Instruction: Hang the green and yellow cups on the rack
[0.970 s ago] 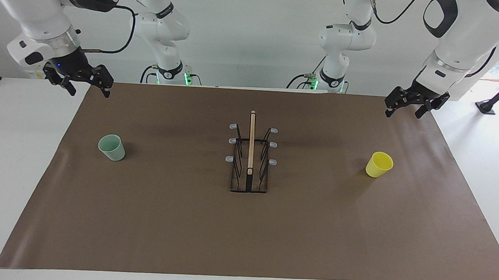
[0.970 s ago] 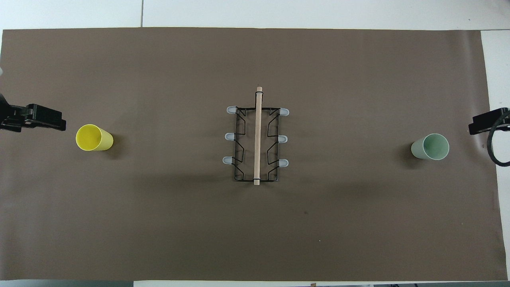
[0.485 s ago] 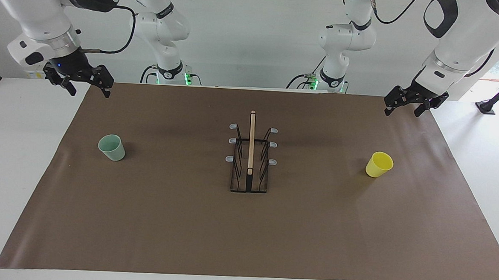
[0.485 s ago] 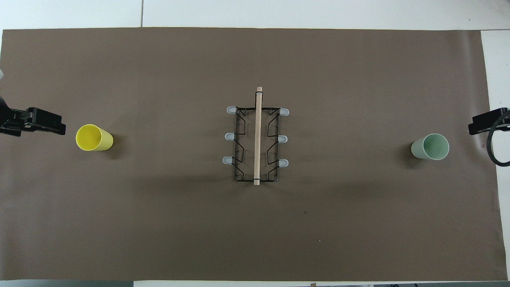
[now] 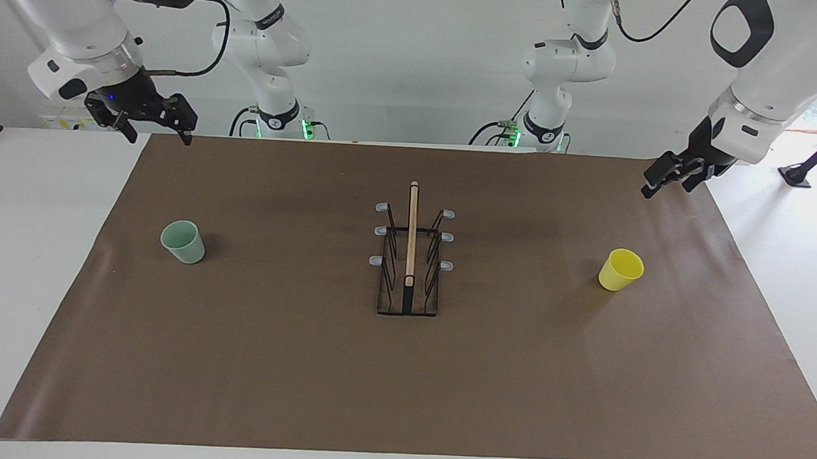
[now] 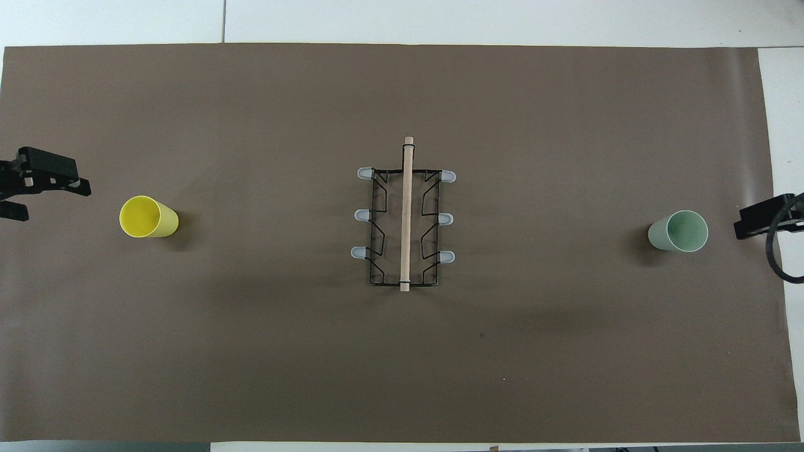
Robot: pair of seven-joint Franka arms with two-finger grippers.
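Observation:
The pale green cup (image 5: pixel 184 242) stands upright on the brown mat at the right arm's end, and shows in the overhead view (image 6: pixel 678 231). The yellow cup (image 5: pixel 620 270) stands upright at the left arm's end, and shows in the overhead view (image 6: pixel 148 216). The black wire rack (image 5: pixel 410 257) with its wooden bar stands mid-table with bare prongs, also seen from overhead (image 6: pixel 405 220). My right gripper (image 5: pixel 159 137) hangs open and empty over the mat's edge, apart from the green cup. My left gripper (image 5: pixel 669 186) is open and empty in the air over the mat's left end, apart from the yellow cup.
The brown mat (image 5: pixel 400 383) covers most of the white table (image 5: pixel 30 238). Two further robot arms stand at the table's edge by the robots' bases. The grippers show at the side edges of the overhead view: left (image 6: pixel 44 188), right (image 6: pixel 757 224).
Both grippers have shifted a little. The left gripper has turned at the wrist. The cups and the rack have not moved.

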